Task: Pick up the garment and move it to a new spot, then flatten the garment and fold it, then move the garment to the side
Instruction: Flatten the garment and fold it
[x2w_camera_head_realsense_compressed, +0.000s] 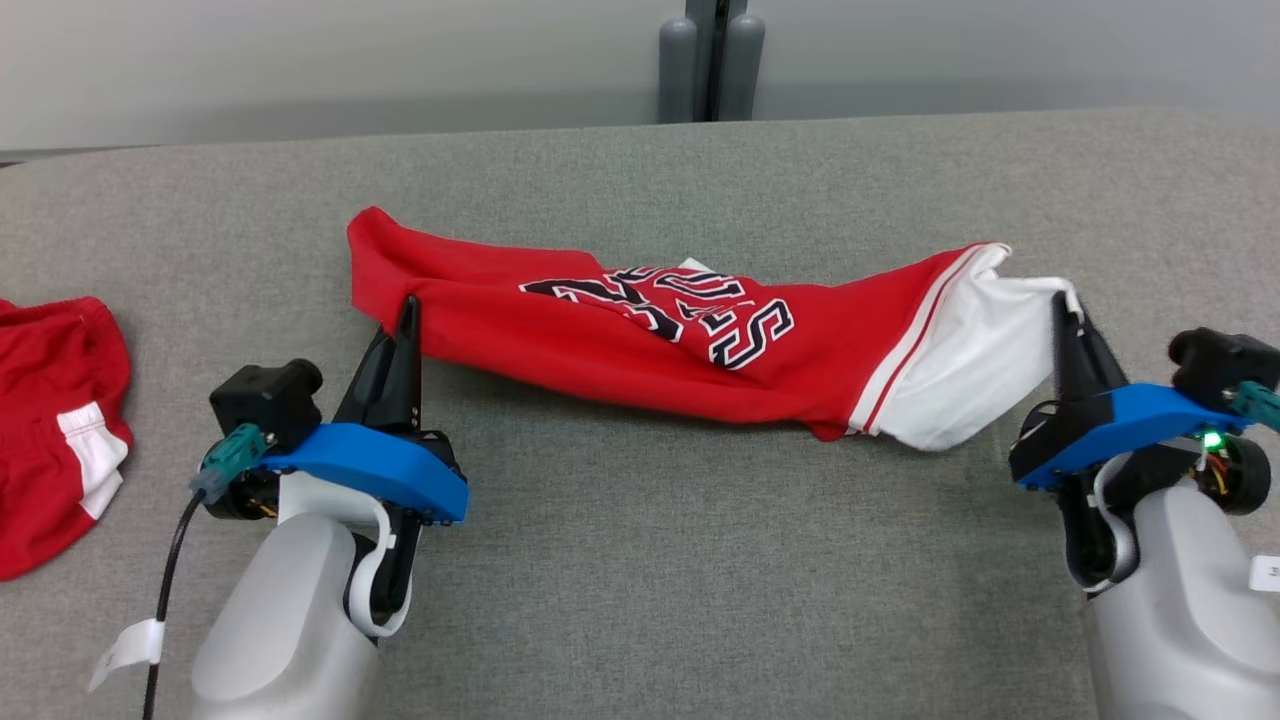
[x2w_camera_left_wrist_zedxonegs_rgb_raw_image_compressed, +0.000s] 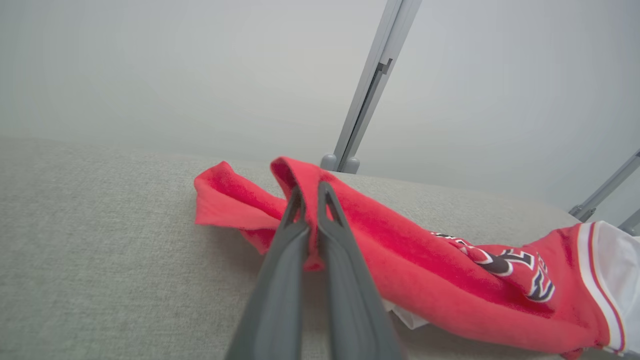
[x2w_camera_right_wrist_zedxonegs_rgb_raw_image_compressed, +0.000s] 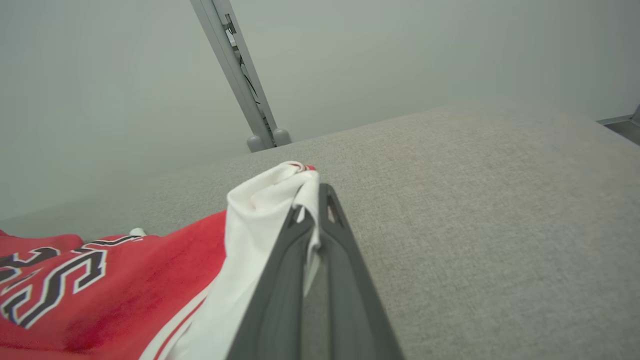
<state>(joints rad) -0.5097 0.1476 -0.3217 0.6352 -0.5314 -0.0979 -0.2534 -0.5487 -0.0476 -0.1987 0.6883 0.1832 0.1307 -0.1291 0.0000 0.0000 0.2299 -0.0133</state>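
Left gripper (x2w_camera_head_realsense_compressed: 406, 312) and right gripper (x2w_camera_head_realsense_compressed: 1063, 310) fingers closed on opposite ends of garment (x2w_camera_head_realsense_compressed: 640, 340). Risk: thin pinches may slip under tension, leaving it bunched on surface (x2w_camera_head_realsense_compressed: 640, 560).

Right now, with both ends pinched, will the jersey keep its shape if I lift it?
Probably not: the jersey lies creased and bunched between the left gripper and right gripper, so its middle should sag. It looks thin, so likely light. The white end, gripped by a small fold, might slip if tugged hard.
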